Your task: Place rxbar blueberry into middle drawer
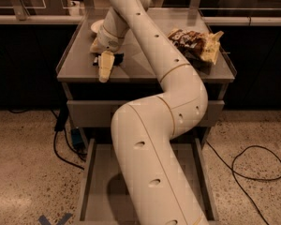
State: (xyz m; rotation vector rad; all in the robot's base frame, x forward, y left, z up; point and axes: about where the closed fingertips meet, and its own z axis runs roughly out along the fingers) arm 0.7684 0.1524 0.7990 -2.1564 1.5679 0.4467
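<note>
- One white arm [173, 93] reaches from the bottom of my view up over the tabletop [79, 64], passing to the left of the brown-and-yellow chip bag [196, 43].
- Its end effector [105, 65] is low over the tabletop, well to the left of the chip bag and close to the front edge, with its cream tip pointing towards that edge.
- I cannot tell whether the end effector is spread or pressed together, or whether it pinches anything.
- The rxbar blueberry [118, 58] shows as a small dark shape on the tabletop, left of the chip bag and right against the end effector; most of it is hidden.
- A pale bowl [96, 26] sits further back than the chip bag and well to its left, partly behind the arm.
- Below the chip bag's level, a grey closed drawer front [89, 112] runs across the cabinet.
- Lower again, an open drawer [90, 172] is pulled out over the speckled floor, and the arm crosses above it.
- A black cable [253, 172] loops on the floor, below and to the right of the chip bag.
</note>
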